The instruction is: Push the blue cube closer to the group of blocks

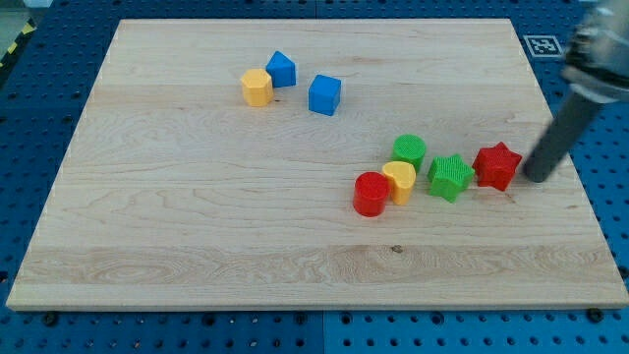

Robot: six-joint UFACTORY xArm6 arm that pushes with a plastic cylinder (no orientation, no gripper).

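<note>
The blue cube lies in the upper middle of the wooden board. To its left sit a blue triangular block and a yellow hexagonal block, touching each other. A group lies at the right: a green cylinder, a yellow heart-like block, a red cylinder, a green star and a red star. My tip rests at the view's right, just right of the red star, far from the blue cube.
The dark rod slants up to the view's top right. The board's right edge runs close beside the tip. A blue perforated table surrounds the board.
</note>
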